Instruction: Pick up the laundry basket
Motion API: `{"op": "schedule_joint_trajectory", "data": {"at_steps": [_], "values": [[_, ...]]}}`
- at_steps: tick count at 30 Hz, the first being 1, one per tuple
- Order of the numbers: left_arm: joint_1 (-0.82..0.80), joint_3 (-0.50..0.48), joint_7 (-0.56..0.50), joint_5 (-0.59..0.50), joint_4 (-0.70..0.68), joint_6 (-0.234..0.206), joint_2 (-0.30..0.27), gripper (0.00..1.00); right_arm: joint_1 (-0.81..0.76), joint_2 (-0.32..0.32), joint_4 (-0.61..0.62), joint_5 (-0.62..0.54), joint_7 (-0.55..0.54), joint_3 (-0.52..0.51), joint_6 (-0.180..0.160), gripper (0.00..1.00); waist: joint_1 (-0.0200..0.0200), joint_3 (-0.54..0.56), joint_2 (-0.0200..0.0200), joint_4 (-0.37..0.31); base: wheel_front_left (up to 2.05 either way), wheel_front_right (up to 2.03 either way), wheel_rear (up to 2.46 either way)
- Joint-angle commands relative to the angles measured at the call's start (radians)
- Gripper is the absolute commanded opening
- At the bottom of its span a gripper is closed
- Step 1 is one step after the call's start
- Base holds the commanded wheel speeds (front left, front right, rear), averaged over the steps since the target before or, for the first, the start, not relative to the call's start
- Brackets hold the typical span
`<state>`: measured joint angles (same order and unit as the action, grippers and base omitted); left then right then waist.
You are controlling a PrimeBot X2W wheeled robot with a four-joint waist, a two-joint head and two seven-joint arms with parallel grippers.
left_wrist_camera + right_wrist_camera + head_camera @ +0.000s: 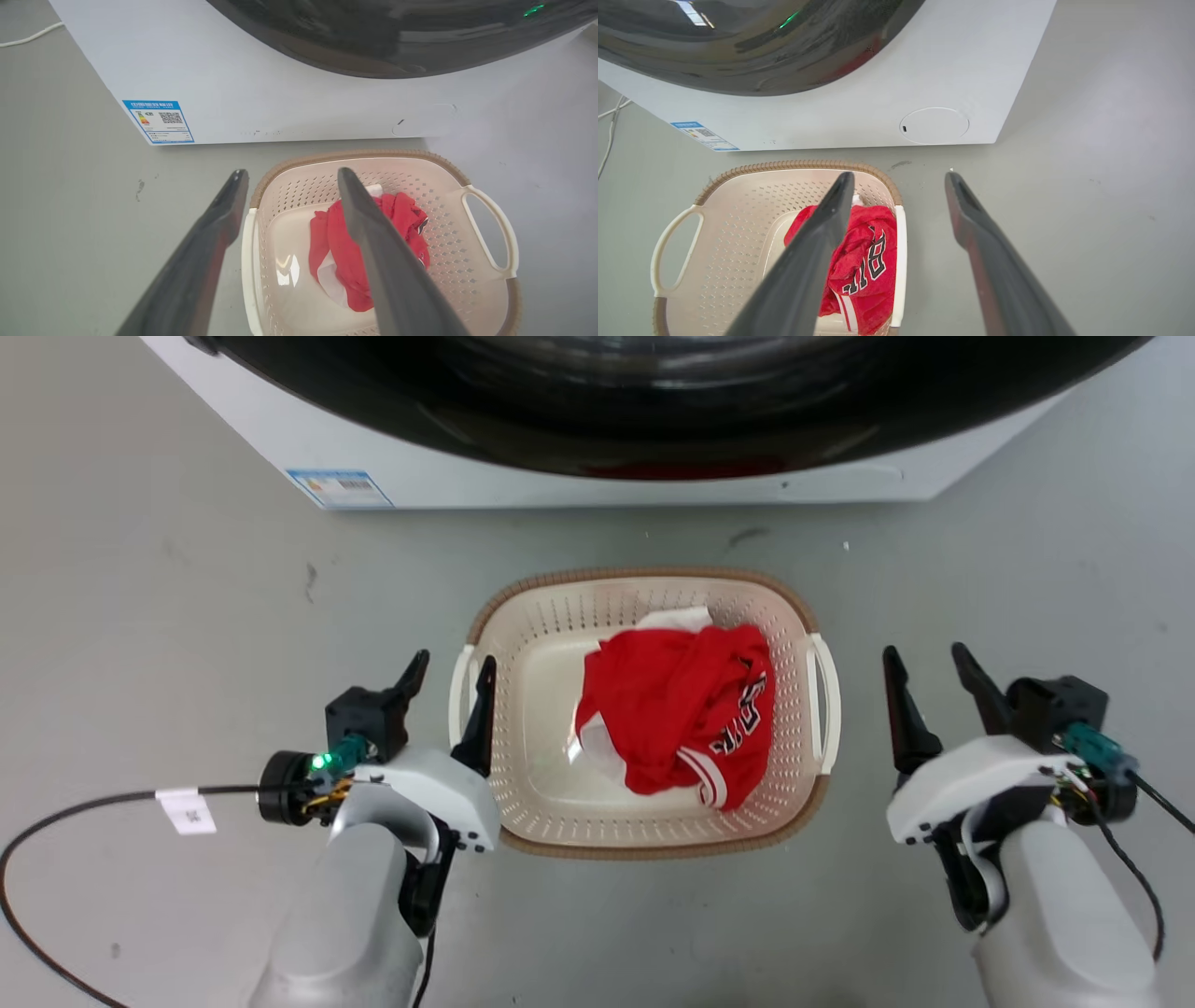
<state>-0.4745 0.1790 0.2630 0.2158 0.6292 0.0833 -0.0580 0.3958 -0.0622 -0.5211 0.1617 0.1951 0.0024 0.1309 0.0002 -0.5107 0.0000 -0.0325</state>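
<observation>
**A:** Start at the tips. What are the fingers [205, 252] of the left gripper [455, 658] doing?

**B:** They are spread and grasp nothing. In the head view, one dark finger lies outside the left handle [453, 705] of the basket [653, 576]. The other lies just inside it, over the perforated wall, so the white loop sits between them. I cannot tell whether either finger touches it.

**A:** And the right gripper [923, 650]?

**B:** Its fingers are spread too, and empty. Both stand outside the right handle [836, 705], near it but apart, over the bare floor [1027, 569].

**A:** Where does the basket sit, and how does it lie?

**B:** It sits upright on the floor, mouth up, between the two grippers and just in front of the washer [467, 485]. Its long axis runs side to side across the robot, parallel to the washer's front. There is a loop handle at each end, one toward each gripper. The brown rim is broken at each end by the white handles.

**A:** Anything inside?

**B:** A crumpled red shirt [681, 709] with white trim and dark lettering, heaped toward the right half. The left part of the bottom is bare.

**A:** Which way do the fingers point?

**B:** Both pairs point toward the washer, alongside the basket's short ends.
</observation>
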Motion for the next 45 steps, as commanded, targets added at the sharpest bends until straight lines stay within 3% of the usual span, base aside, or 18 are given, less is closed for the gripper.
{"op": "schedule_joint_trajectory", "data": {"at_steps": [1,20,42,43,44,45], "values": [[-0.037,-0.006,0.002,0.003,0.031,0.008,-0.012,1.00,0.043,-0.001,-0.041,0.013,0.004,0.022,0.000,1.00,-0.0002,-0.085,0.0000,-0.033,0.00,0.00,0.00],[-0.324,0.038,-0.083,0.074,0.432,0.046,-0.084,1.00,0.382,0.010,-0.534,0.167,0.011,0.228,0.000,1.00,-0.0002,-0.274,0.0000,-0.071,0.00,0.00,0.00],[-0.511,0.162,-0.168,0.176,0.564,0.048,-0.097,1.00,0.560,0.012,-0.715,0.359,-0.078,0.404,0.000,1.00,-0.0002,-0.393,0.0000,-0.066,0.00,0.00,0.00],[-0.518,0.168,-0.173,0.183,0.564,0.048,-0.096,0.95,0.568,0.011,-0.722,0.362,-0.079,0.403,0.000,1.00,-0.0002,-0.397,0.0000,-0.066,0.00,0.00,0.00],[-0.525,0.176,-0.178,0.191,0.562,0.048,-0.095,0.69,0.574,0.012,-0.727,0.367,-0.084,0.404,0.000,1.00,-0.0002,-0.401,0.0000,-0.064,0.00,0.00,0.00],[-0.528,0.185,-0.182,0.199,0.559,0.048,-0.091,0.10,0.579,0.012,-0.730,0.372,-0.087,0.406,0.000,0.44,-0.0002,-0.404,0.0000,-0.063,0.00,0.00,0.00]]}}
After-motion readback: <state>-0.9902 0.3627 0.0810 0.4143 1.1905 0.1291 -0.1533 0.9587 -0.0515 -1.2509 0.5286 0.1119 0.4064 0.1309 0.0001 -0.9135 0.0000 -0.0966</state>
